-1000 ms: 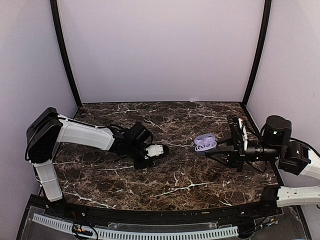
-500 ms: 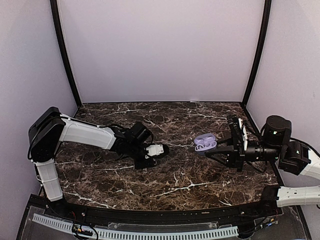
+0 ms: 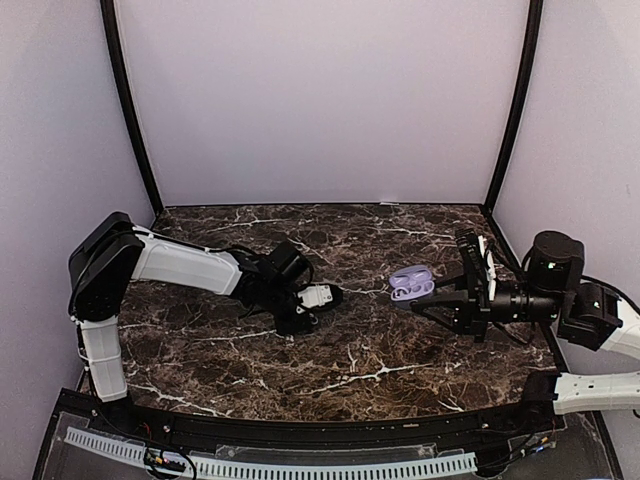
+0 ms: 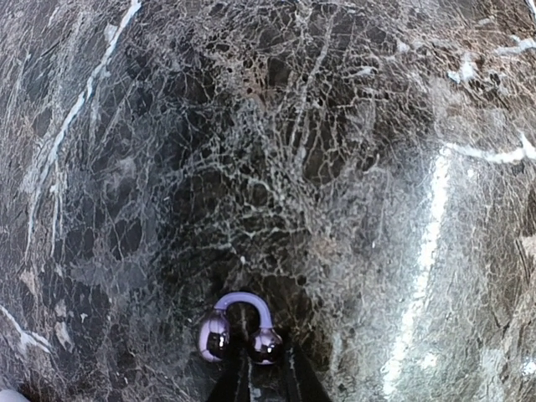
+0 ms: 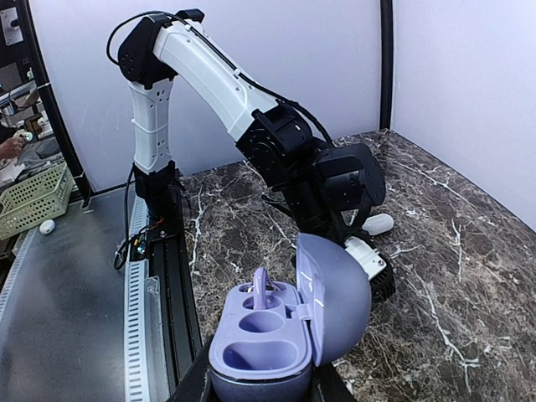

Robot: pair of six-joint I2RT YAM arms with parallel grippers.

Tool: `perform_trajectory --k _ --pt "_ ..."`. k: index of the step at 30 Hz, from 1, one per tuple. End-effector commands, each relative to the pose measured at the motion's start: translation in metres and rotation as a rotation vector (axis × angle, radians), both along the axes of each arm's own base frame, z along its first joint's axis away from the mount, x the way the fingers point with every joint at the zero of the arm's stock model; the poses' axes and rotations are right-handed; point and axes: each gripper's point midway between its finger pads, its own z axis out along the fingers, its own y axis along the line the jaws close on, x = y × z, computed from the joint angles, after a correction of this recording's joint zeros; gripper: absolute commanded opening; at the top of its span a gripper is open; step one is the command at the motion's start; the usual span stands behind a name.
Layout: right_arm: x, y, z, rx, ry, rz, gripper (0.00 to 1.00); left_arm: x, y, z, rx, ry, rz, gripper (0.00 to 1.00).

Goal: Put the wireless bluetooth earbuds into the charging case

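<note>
Drifting slightly rightward since a second ago, the left gripper has one earbud lying on the table at its fingertips, not yet gripped, bottom centre of the left wrist view, unseen from above. The right wrist view is showing a second earbud (image 5: 260,289) seated in the open charging case (image 5: 289,335), which the right gripper (image 3: 428,298) is clamping, lower centre.

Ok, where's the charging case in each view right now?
Top external: charging case right of centre.
Left wrist: not in it; only an earbud shows, bottom centre.
Right wrist: the case sits bottom centre, lid open.
Shared landmark: the dark marble table, seen in all three.
</note>
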Motion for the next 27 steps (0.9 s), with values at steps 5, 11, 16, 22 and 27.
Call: perform_trajectory --k 5,11,16,22,27 --pt "0.002 -0.001 0.008 0.029 -0.021 -0.008 0.00 -0.020 -0.002 0.032 -0.094 0.044 -0.059 0.05" --pt "0.001 -0.001 0.009 0.029 -0.019 -0.005 0.00 -0.052 0.011 0.040 -0.131 0.092 -0.155 0.03" --pt "0.005 -0.003 0.012 0.040 -0.021 -0.032 0.00 -0.036 -0.006 0.070 -0.203 0.010 -0.122 0.26" --pt "0.014 -0.008 0.014 0.048 -0.016 -0.092 0.00 0.006 -0.054 0.096 -0.341 -0.015 0.108 0.34" --pt "0.020 -0.017 0.019 0.058 -0.024 -0.141 0.00 0.022 -0.092 0.088 -0.462 0.213 0.313 0.33"
